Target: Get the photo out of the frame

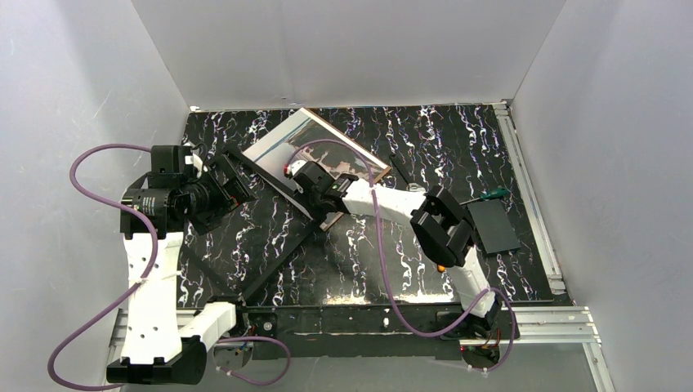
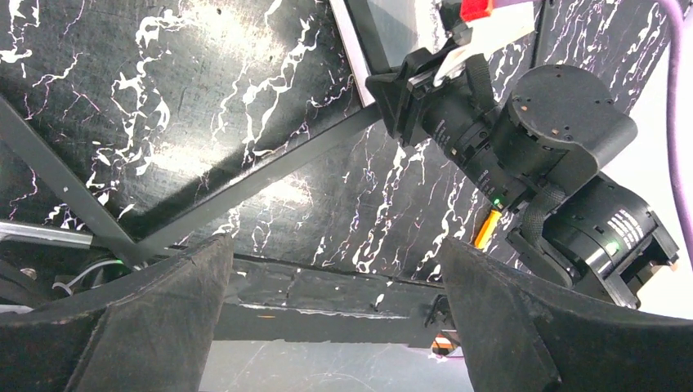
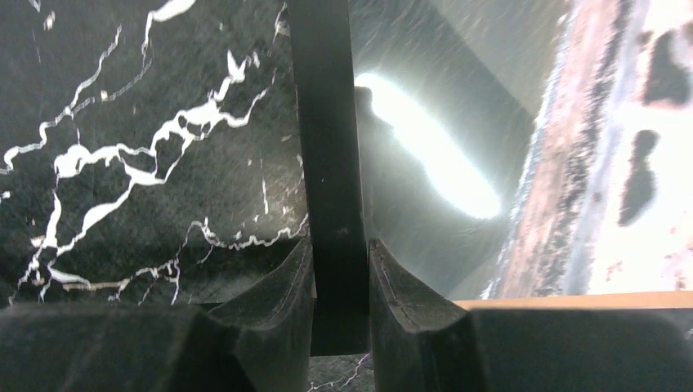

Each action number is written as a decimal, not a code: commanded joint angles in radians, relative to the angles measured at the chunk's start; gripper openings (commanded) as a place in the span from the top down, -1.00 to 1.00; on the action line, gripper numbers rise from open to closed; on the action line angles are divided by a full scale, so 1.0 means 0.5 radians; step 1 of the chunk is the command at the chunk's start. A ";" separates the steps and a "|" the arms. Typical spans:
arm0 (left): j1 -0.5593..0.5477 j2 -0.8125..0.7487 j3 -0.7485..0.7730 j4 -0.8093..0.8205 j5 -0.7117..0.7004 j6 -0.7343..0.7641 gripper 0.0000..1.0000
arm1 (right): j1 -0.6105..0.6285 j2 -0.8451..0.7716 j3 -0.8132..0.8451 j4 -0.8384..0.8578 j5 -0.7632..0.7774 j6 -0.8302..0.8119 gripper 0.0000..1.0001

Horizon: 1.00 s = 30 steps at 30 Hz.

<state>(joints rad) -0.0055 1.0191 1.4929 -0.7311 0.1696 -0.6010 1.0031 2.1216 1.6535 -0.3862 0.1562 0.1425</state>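
Pinching a bar of the black frame (image 3: pixel 327 122) on the bench (image 1: pixel 458 139), the right jaws are shown closed on it, the glossy photo (image 1: pixel 278 145) alongside being washed by glare and partly hidden by that arm, the left jaws held wide open, empty.

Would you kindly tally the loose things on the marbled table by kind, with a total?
Glossy landscape photo print: 1
Thin black rectangular picture frame: 1
Small flat black box: 1
Green-handled screwdriver: 1
Thin dark stick, too small to identify: 1
Total: 5
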 commanded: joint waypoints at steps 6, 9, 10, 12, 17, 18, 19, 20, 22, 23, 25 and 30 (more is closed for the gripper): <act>0.003 -0.008 -0.037 -0.101 0.052 -0.010 -0.96 | -0.001 0.051 0.336 0.057 0.352 0.100 0.97; 0.002 -0.005 -0.049 -0.092 0.055 -0.014 -0.96 | 0.070 0.070 0.378 0.029 0.341 0.151 0.97; 0.003 -0.002 -0.053 -0.088 0.056 -0.016 -0.96 | 0.101 0.081 0.385 0.027 0.349 0.169 0.97; 0.002 0.002 -0.059 -0.084 0.060 -0.013 -0.96 | 0.148 0.118 0.432 -0.016 0.376 0.281 0.97; 0.003 0.000 -0.078 -0.078 0.067 -0.022 -0.96 | 0.237 0.207 0.593 -0.176 0.431 0.658 0.97; 0.003 0.000 -0.077 -0.078 0.068 -0.022 -0.96 | 0.255 0.222 0.618 -0.203 0.452 0.736 0.97; 0.002 -0.001 -0.080 -0.078 0.069 -0.020 -0.96 | 0.272 0.233 0.635 -0.219 0.469 0.796 0.97; 0.003 -0.003 -0.077 -0.078 0.072 -0.021 -0.96 | 0.290 0.239 0.651 -0.235 0.488 0.844 0.97; 0.004 -0.007 -0.078 -0.078 0.074 -0.020 -0.96 | 0.313 0.252 0.665 -0.248 0.534 0.896 0.97; 0.002 -0.009 -0.080 -0.078 0.077 -0.021 -0.96 | 0.318 0.254 0.667 -0.251 0.546 0.899 0.97; 0.003 -0.014 -0.090 -0.079 0.084 -0.017 -0.96 | 0.327 0.238 0.624 -0.237 0.555 0.895 0.97; 0.001 -0.022 -0.104 -0.078 0.094 -0.023 -0.96 | 0.319 0.068 0.265 0.112 0.430 0.602 0.97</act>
<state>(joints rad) -0.0055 1.0172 1.4570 -0.7147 0.1867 -0.6132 1.1755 2.2482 1.8736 -0.5186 0.3939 0.5056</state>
